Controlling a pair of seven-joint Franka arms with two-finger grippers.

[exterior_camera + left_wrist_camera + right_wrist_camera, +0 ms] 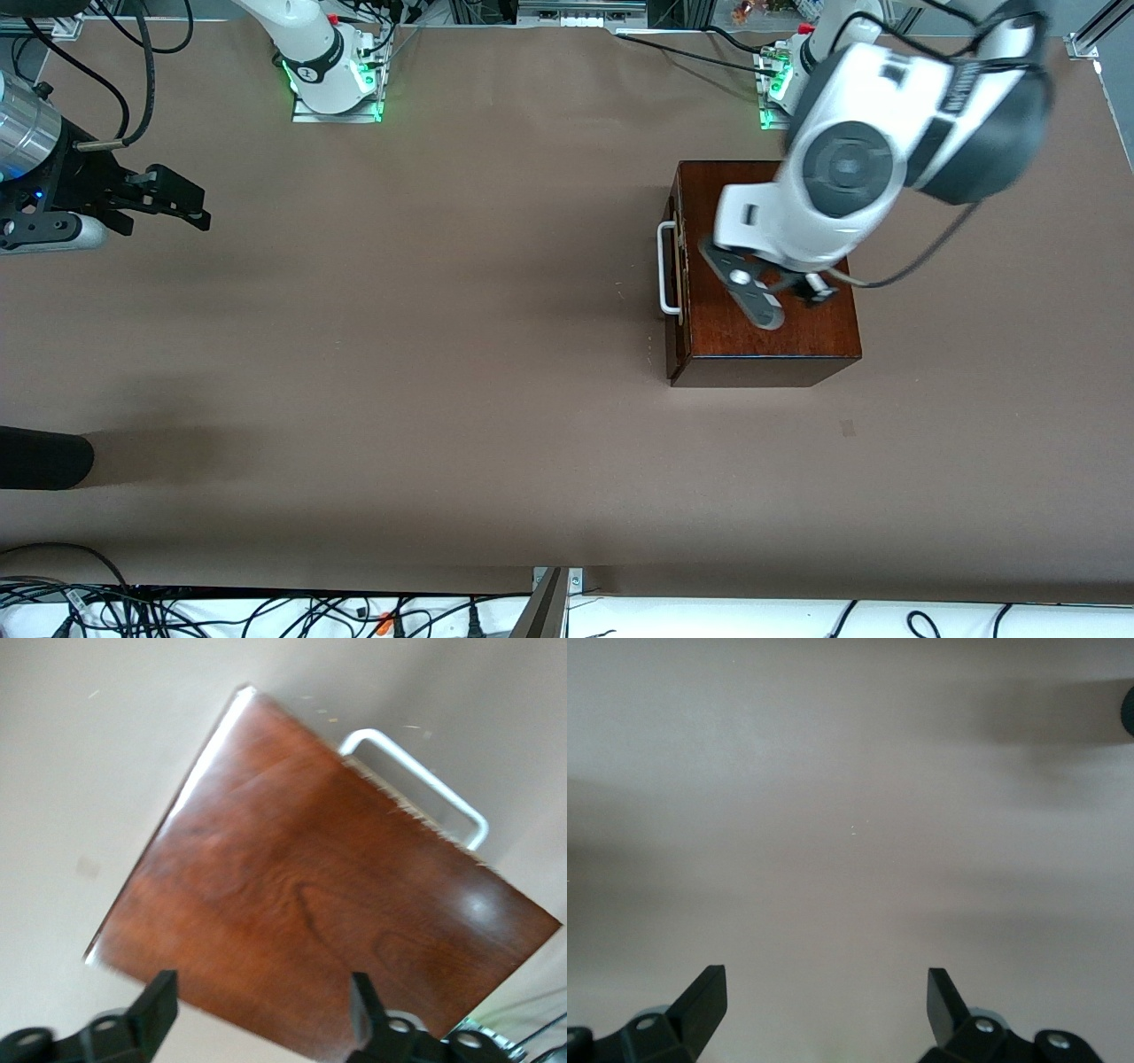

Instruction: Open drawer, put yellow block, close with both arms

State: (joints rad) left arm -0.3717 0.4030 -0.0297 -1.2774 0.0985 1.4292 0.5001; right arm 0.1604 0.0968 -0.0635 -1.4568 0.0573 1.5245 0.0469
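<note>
Brown table (443, 372): drawer (675, 266) shut, handle (666, 268) facing right arm's end. Left gripper (261, 1010) spread over box (762, 337); right gripper (827, 1005) spread, waiting.

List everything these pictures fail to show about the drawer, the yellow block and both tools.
- Yellow block: in no view; whether it lies inside the drawer cannot be told.
- Drawer interior: hidden by the box top, drawer nearly shut.
- Left tool: front view hides its fingers under the left arm; the wrist view shows them open over the box.
- Right tool: open over bare table; the front view's edge cuts its arm.
</note>
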